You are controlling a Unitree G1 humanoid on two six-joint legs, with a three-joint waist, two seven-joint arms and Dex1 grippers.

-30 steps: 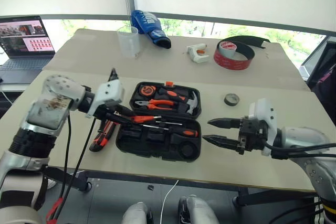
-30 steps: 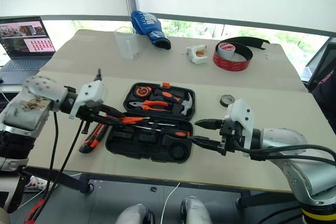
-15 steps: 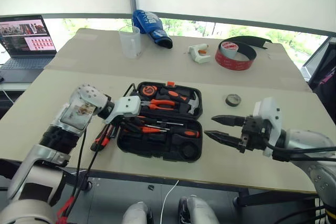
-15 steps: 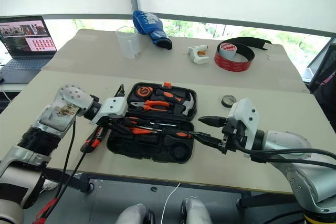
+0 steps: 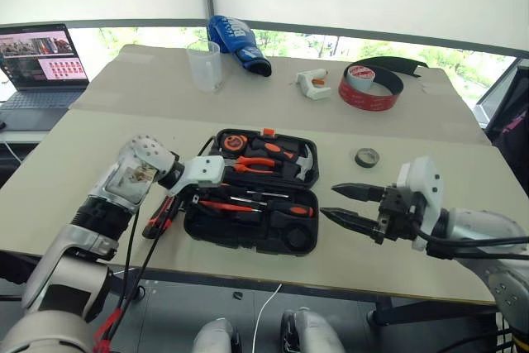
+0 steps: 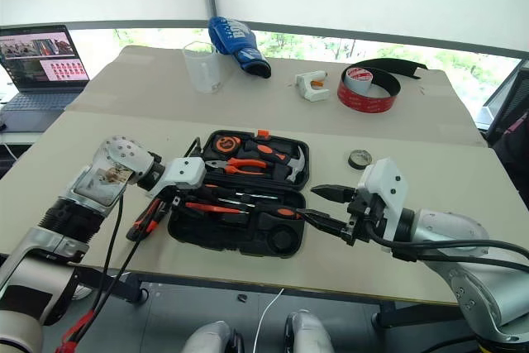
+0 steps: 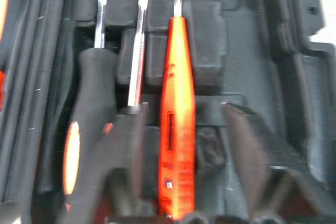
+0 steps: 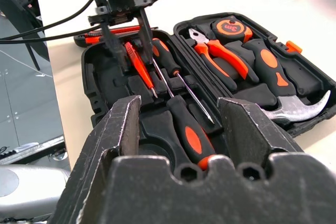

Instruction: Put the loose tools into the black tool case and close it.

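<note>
- hovering over the near-left corner of the black tool case [image 5: 252, 214], the left gripper [image 8: 126, 38] had its two fingers spread on either side of the thin red screwdriver [image 7: 177, 129], gripping nothing; the tool lay in the case's near half, apparently let go so it could settle into a moulded slot.
- two orange-and-black screwdrivers [image 8: 184, 121] lay in the case beside the red one, shafts pointing opposite ways, which suited the long parallel slots.
- the case lay open and flat near the table's [image 5: 83, 155] front edge, lid half on the far side holding pliers [image 5: 256, 164], a hammer [image 5: 303, 163] and a tape measure [image 5: 231, 141]; it had to stay open while tools were still outside it.
- the utility knife [image 5: 163, 213] lay on the table just left of the case, beside the left gripper, likely the next pick.
- the small dark tape roll [image 5: 366, 156] sat on the table to the right of the case and a little beyond it, apart from it.
- the right gripper [image 5: 353, 207] waited just right of the case, fingers wide apart and empty, pointing toward it, probably kept clear of the left arm's work.
</note>
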